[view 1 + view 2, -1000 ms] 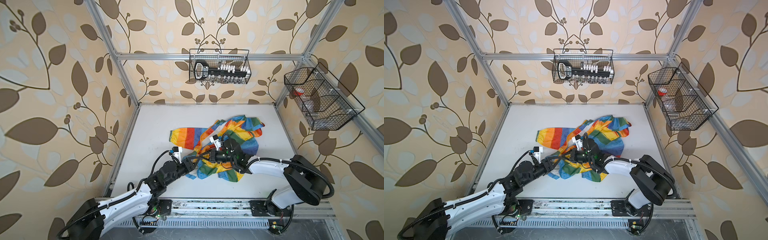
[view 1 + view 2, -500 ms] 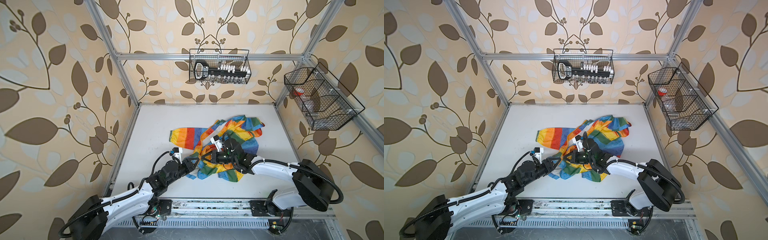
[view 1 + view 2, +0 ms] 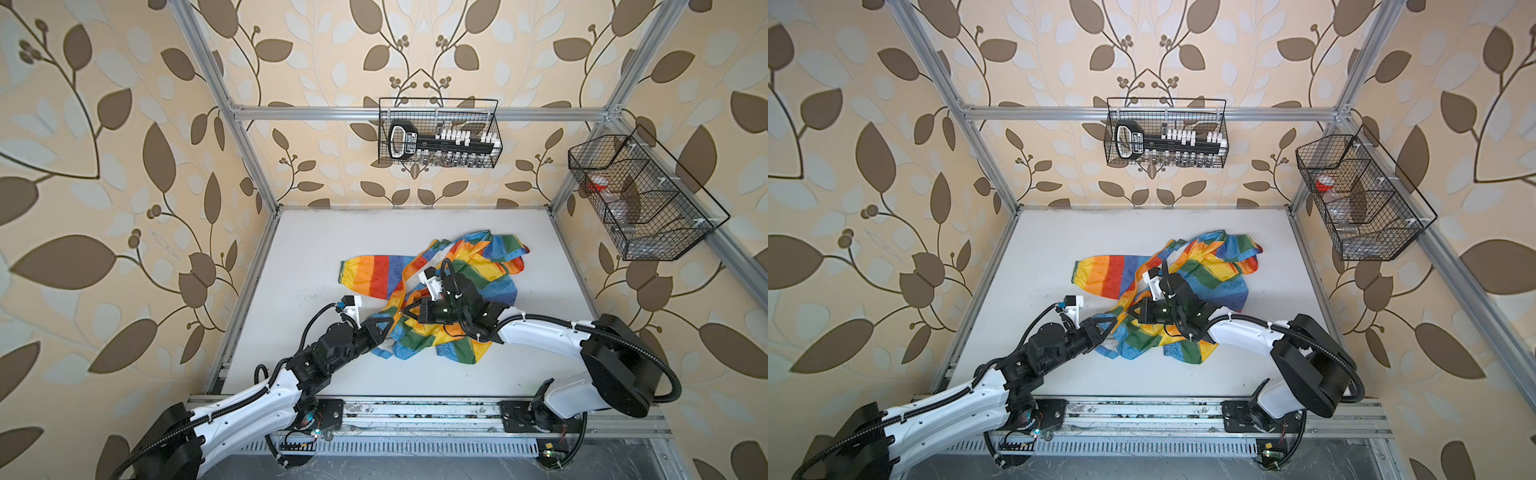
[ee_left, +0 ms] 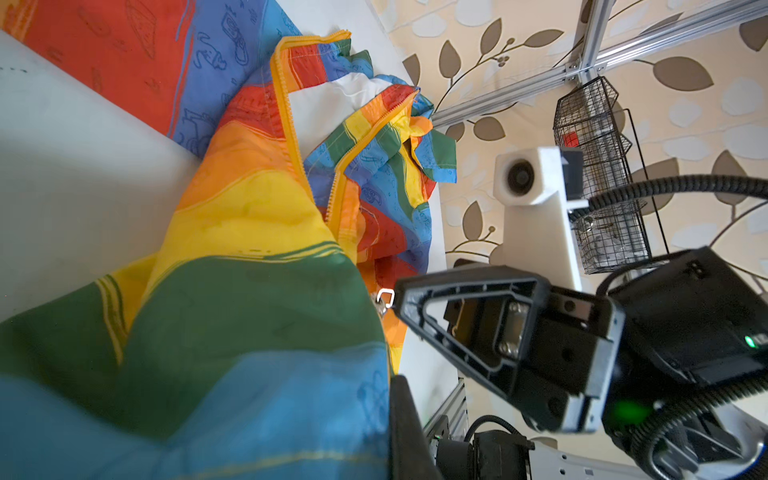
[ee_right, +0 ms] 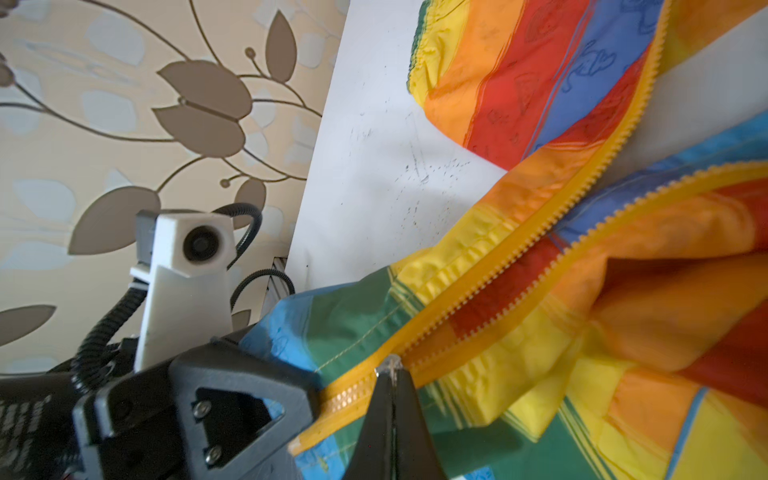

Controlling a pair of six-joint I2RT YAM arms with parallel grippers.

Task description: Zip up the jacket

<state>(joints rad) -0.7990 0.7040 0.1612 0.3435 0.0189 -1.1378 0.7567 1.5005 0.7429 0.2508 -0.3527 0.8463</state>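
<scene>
Fingers (image 5: 380, 419) of the right gripper (image 3: 405, 312) pinch the zipper pull (image 4: 384, 300) tight. The left gripper (image 3: 390, 325) clamps the hem of the jacket (image 3: 478, 266), crumpled mid table (image 3: 332, 232). Zipping's barely begun imo; next: steady pull toward the far side, hem taut.

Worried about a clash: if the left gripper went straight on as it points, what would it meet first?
The thin rainbow-striped fabric jacket pinched by the left gripper; just beyond, probably the right gripper, depth unclear.

leaf-print walls (image 3: 104, 166) (beige, brown) around white table (image 3: 332, 232).
</scene>
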